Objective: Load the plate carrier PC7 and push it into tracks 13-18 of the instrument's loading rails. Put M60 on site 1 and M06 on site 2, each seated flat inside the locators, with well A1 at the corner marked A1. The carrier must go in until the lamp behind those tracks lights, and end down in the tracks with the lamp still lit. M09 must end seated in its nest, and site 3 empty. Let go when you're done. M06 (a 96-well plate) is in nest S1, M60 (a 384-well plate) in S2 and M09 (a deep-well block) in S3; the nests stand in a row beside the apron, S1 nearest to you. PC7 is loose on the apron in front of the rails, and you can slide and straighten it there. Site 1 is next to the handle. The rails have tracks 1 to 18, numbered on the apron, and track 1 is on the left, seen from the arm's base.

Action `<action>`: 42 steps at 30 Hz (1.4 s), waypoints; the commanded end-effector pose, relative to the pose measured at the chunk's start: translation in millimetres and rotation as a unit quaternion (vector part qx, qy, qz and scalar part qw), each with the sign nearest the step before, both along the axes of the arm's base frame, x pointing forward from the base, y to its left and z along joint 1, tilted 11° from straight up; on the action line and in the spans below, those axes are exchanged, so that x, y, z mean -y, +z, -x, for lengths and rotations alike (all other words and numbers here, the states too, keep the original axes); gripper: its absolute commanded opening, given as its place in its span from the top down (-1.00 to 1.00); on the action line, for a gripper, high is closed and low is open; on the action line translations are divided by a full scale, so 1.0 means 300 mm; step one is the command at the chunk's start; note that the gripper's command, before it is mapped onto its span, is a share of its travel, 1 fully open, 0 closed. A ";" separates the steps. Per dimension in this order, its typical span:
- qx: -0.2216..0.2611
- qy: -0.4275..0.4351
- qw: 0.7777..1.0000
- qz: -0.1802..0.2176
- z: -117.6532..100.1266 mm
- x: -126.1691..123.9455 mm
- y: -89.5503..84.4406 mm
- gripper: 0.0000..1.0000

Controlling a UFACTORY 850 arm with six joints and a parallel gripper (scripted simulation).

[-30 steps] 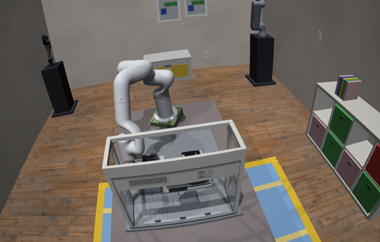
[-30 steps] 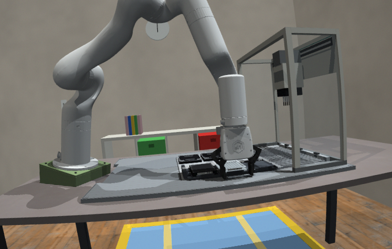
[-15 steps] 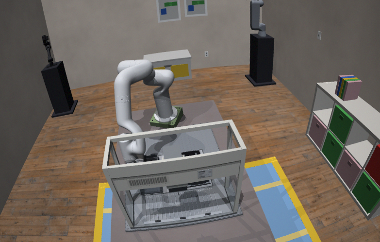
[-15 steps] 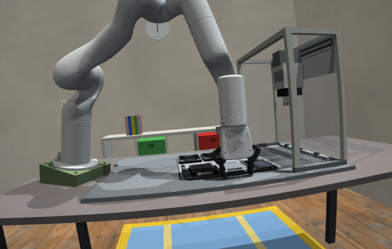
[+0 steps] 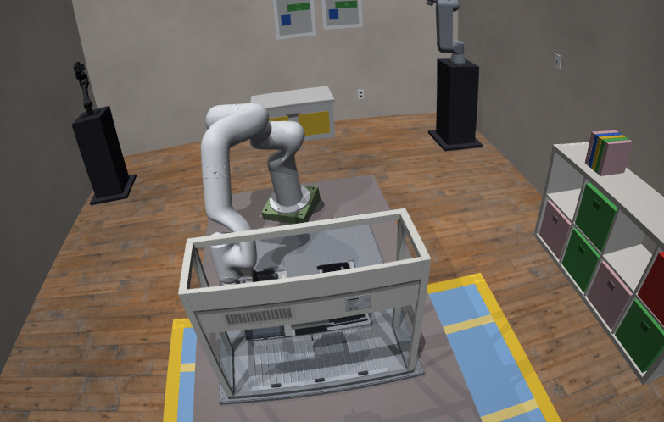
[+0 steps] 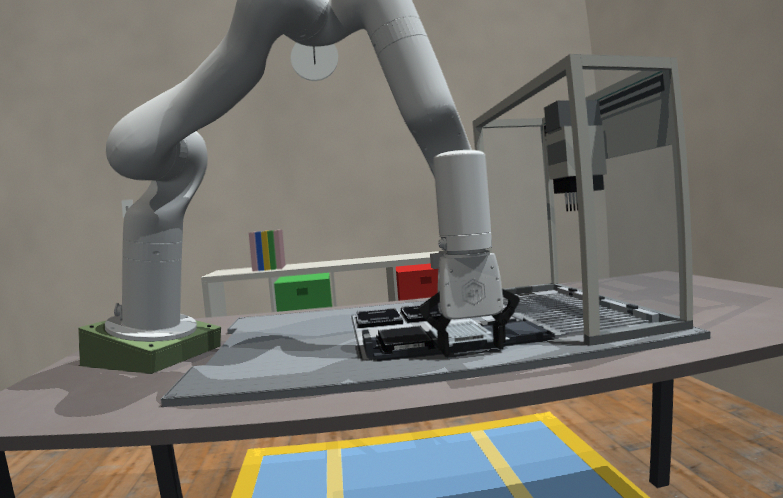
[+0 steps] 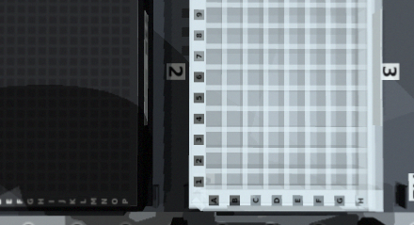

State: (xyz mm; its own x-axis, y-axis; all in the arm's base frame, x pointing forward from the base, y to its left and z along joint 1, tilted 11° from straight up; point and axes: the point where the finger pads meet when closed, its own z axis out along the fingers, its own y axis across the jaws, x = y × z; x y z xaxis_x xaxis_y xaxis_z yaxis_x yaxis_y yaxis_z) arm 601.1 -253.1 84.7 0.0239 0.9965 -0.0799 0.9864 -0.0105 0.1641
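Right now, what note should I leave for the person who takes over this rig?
End effector: open, holding nothing, low over the clear 96-well plate, one finger on each side.
Things: that plate lies between marks 2 and 3 on carrier PC7; the dark 384-well plate lies beside it. The carrier is on the apron, outside the rails.
Done: both plates are on the carrier.
Left: check seating and A1 corners, push the carrier into tracks 13-18, let go.

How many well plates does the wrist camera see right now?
2. A dark plate sits left of the 2 label; a clear plate lies between that and the 3 label. Others may lie outside this close view.
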 end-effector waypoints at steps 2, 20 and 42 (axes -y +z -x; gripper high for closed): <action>0.001 0.000 1.000 0.000 -0.002 -0.009 0.002 -1.00; 0.001 0.000 1.000 0.000 -0.003 -0.035 0.000 -1.00; 0.001 0.000 1.000 0.000 -0.004 -0.068 -0.003 -1.00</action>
State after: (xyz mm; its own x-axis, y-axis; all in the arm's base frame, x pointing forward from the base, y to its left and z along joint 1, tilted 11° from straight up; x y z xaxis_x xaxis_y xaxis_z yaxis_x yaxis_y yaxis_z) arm 601.6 -234.9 83.3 0.0239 0.9965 -0.0800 0.9864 -0.0105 0.1642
